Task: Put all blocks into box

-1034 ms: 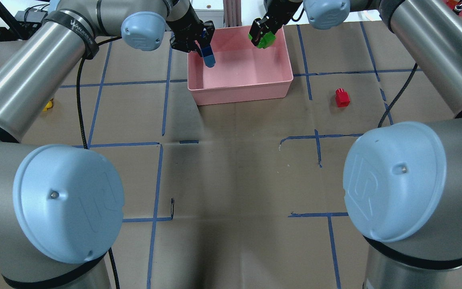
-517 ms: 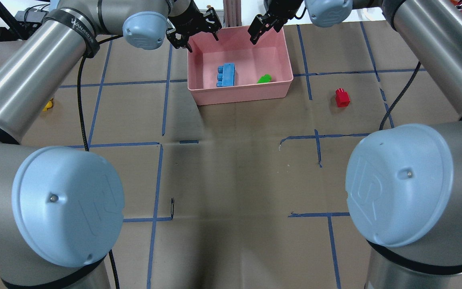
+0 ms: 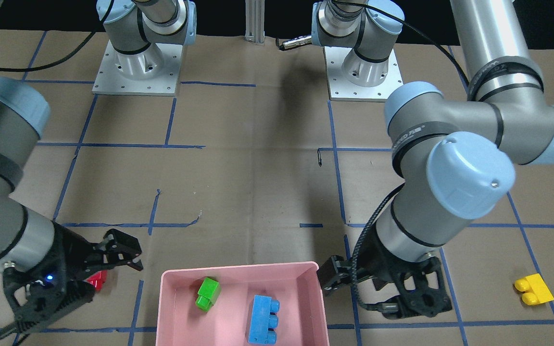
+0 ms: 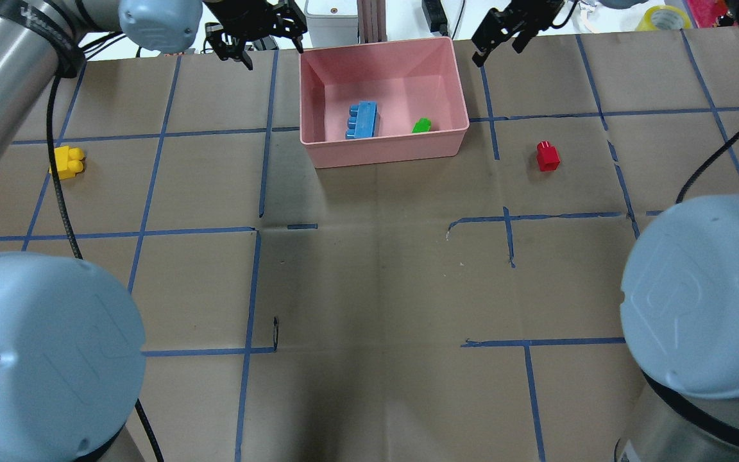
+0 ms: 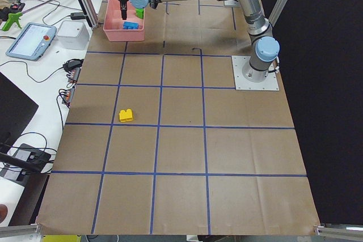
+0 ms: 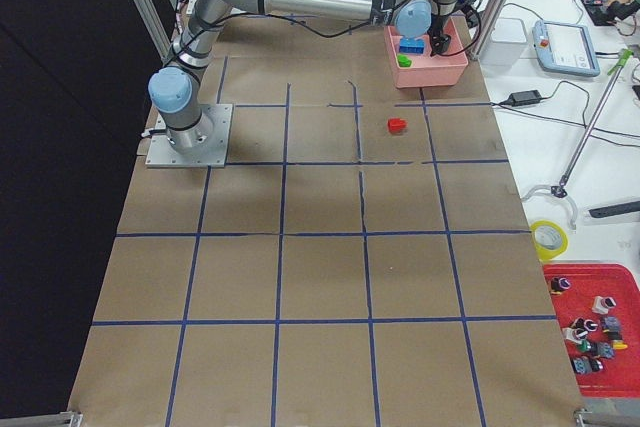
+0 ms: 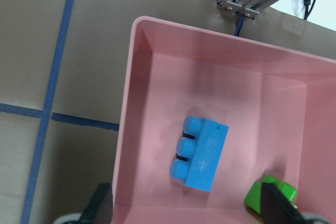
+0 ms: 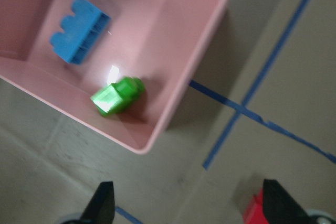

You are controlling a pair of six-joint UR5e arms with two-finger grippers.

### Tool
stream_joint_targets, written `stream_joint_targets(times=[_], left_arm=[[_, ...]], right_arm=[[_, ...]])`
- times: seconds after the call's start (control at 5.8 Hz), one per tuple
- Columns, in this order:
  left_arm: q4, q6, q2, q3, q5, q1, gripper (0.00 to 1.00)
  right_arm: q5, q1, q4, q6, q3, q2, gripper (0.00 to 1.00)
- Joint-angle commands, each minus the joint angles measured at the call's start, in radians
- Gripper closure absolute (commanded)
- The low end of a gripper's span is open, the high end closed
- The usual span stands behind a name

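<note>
Box (image 4: 382, 153) on the surface holds two of four blocks, so we think we are halfway. Our left pincer (image 4: 272, 54) and right pincer (image 4: 495, 54) hang open beside it, holding nothing. The long blue block (image 4: 362, 120) lies inside. The yellow block (image 4: 67, 162) waits far off left. The green block (image 4: 421, 126) lies inside too. The little red block (image 4: 547, 156) waits near the box's right.

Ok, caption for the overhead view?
Pink plastic tray holds long light-blue studded brick and green brick; yellow brick and red brick lie outside; left gripper and right gripper open.
</note>
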Motion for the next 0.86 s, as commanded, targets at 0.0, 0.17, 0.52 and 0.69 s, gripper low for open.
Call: stream_joint_targets(times=[0.0,0.17,0.52,0.69], left_arm=[[-0.123,0.329,0.111,-0.072,0.125,0.171,0.00],[-0.123,0.467,0.148,-0.126,0.129,0.283,0.01],[-0.126,0.573,0.154,-0.173,0.129,0.452,0.01],[-0.125,0.588,0.136,-0.179,0.127,0.535,0.01]], right_arm=[[-0.251,-0.054,0.019,0.024,0.092,-0.022,0.01],[-0.255,-0.081,-0.036,0.099,0.167,-0.023,0.02],[-0.252,-0.080,-0.423,0.235,0.313,-0.019,0.01],[-0.252,-0.080,-0.428,0.356,0.382,-0.019,0.01]])
